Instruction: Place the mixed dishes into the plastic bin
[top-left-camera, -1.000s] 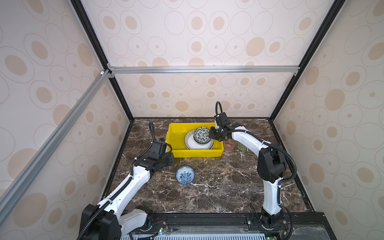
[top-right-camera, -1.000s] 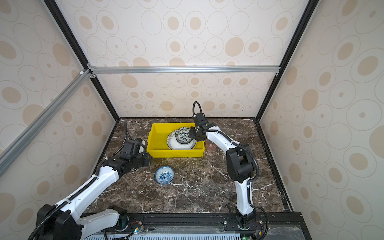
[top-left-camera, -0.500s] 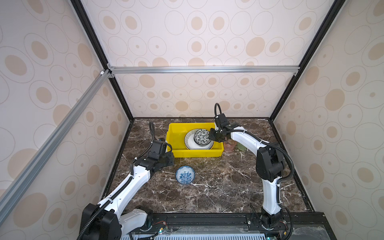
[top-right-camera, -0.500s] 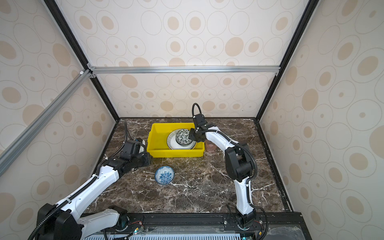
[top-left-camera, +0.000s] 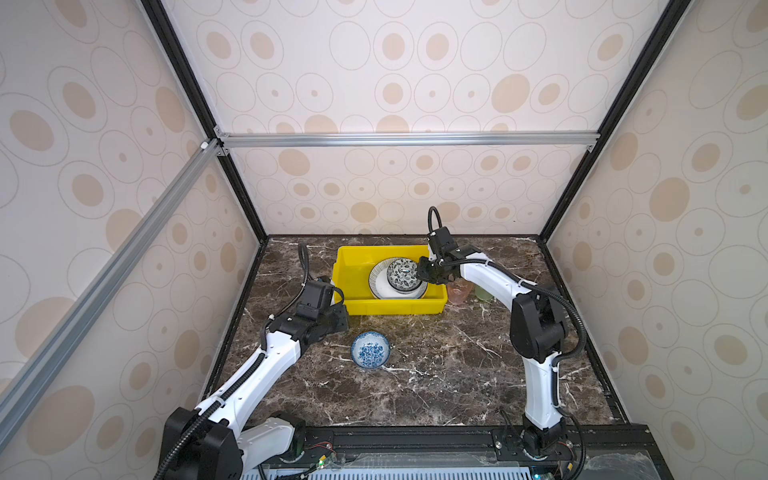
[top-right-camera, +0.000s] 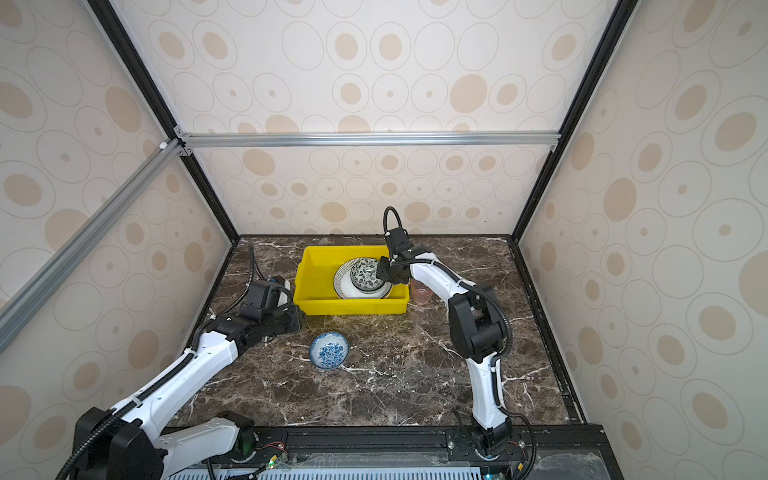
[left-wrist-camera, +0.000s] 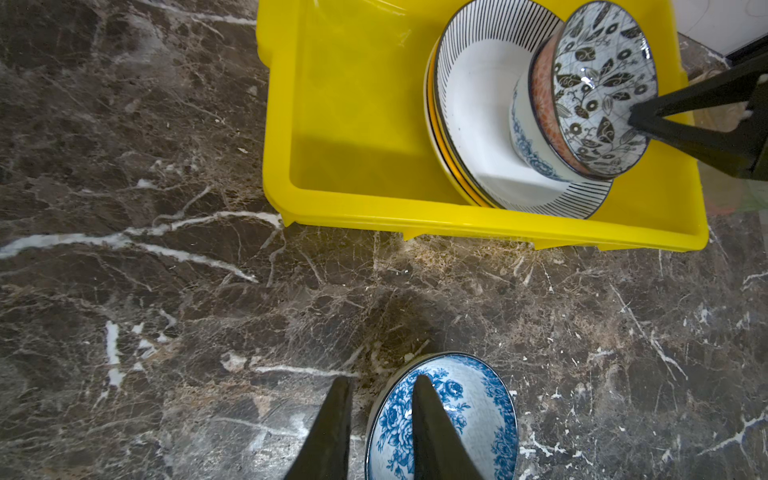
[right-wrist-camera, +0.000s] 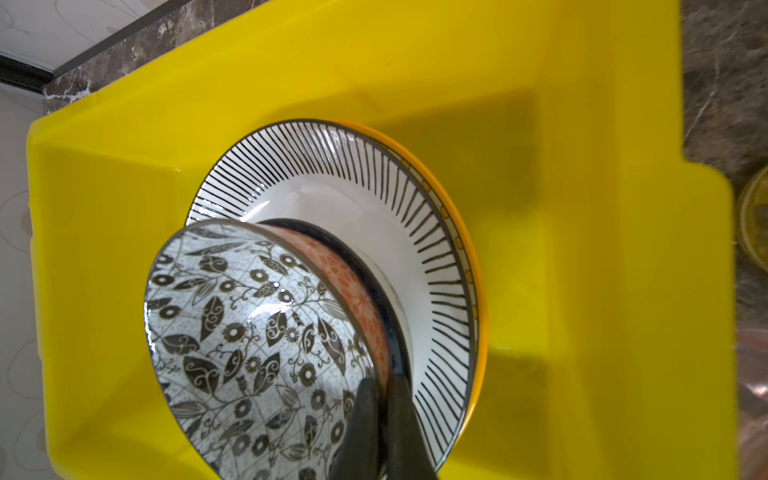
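The yellow plastic bin (top-left-camera: 349, 270) (top-right-camera: 316, 274) (left-wrist-camera: 353, 124) (right-wrist-camera: 582, 208) holds a striped-rim plate (top-left-camera: 379, 286) (right-wrist-camera: 332, 166) stacked on a yellow-rimmed plate (right-wrist-camera: 457, 232). On them stands a blue-floral bowl (left-wrist-camera: 528, 141). A black-white leaf bowl (top-left-camera: 402, 272) (top-right-camera: 365, 274) (left-wrist-camera: 598, 83) (right-wrist-camera: 249, 324) sits tilted in it, and my right gripper (top-left-camera: 424, 274) (top-right-camera: 381, 272) (right-wrist-camera: 382, 380) is shut on its rim. Another blue-floral bowl (top-left-camera: 370, 350) (top-right-camera: 329, 350) (left-wrist-camera: 469, 407) lies on the table. My left gripper (top-left-camera: 338, 326) (top-right-camera: 291, 322) (left-wrist-camera: 382, 378) hovers at its edge, slightly open and holding nothing.
A pink cup (top-left-camera: 459, 291) (top-right-camera: 419, 293) and a green cup (top-left-camera: 482, 291) stand on the marble table just right of the bin, under my right forearm. Patterned enclosure walls close off the back and both sides.
My right gripper has lowered the black-white bowl slightly onto the stack. The left arm and the blue-floral bowl on the table have not moved.
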